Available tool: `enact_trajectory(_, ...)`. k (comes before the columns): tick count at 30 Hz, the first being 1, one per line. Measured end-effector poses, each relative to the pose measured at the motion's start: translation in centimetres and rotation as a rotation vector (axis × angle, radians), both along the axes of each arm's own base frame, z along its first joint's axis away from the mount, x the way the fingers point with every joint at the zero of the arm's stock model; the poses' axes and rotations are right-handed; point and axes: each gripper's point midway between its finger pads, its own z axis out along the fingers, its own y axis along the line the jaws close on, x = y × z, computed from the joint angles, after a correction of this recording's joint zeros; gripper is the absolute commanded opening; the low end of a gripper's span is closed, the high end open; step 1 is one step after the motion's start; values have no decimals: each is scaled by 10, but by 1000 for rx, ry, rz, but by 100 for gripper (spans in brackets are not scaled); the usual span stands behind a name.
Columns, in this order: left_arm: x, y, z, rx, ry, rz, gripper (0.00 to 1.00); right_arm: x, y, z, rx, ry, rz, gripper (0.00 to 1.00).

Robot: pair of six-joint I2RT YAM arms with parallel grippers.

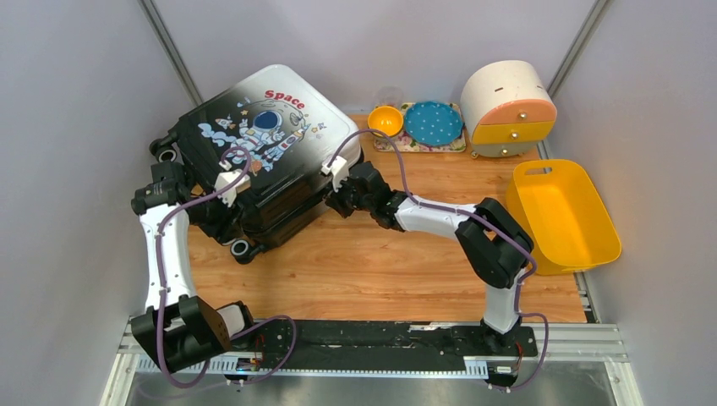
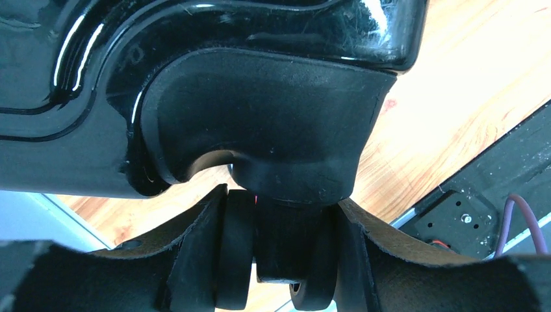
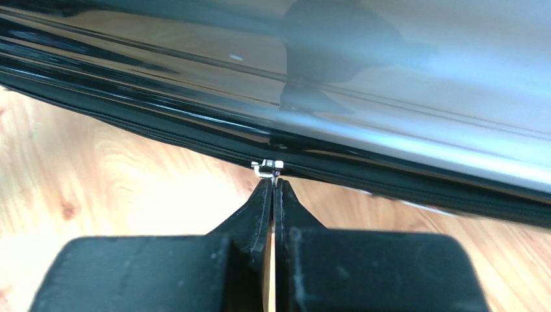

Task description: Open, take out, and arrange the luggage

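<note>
Luggage (image 1: 270, 135) lies flat at the far-left corner of the worktop (image 1: 380, 271), astronaut print up, both shells stacked together. Lid not lifted, no lining visible, nothing taken out. You're at step one: opening.

Your right gripper (image 3: 273, 185) has its fingers pressed together. The tips sit right at the small metal zip slider (image 3: 268, 167) on the black seam along the case's near-right side. A thin tab may be pinched between them, but you can't tell from the wrist view. How much of the zip is already run also can't be read. The seam looks shut on both sides of the slider.

Your left gripper (image 2: 281, 198) straddles a black twin wheel (image 2: 237, 253) at the case's near-left end. One finger sits against each outer face, so it looks like a bracing hold on the wheel.

Left to do, by my read:
- run the zip round
- lift the lid
- take out the contents
- arrange them

Yellow bin (image 1: 562, 216) sits at the right edge. The round drawer box (image 1: 510, 106) is at the far-right corner. An orange bowl (image 1: 385, 120) and a blue plate (image 1: 433, 123) sit on a mat at the far edge. All are well apart from both grippers.
</note>
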Motion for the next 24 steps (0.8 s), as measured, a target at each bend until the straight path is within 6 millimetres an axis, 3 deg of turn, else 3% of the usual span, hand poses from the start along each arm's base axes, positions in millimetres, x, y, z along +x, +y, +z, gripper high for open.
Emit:
enact_trajectory(9, 0, 5, -3, 18, -38, 11, 0, 48, -72, 8, -88, -135, -107, 0)
enact_trajectory(15, 1, 30, -4, 58, -62, 44, 0, 81, -116, 11, -155, -228, -135, 0)
enact_trajectory(24, 9, 39, -8, 51, -43, 48, 0, 121, -125, 15, -85, -275, 54, 0)
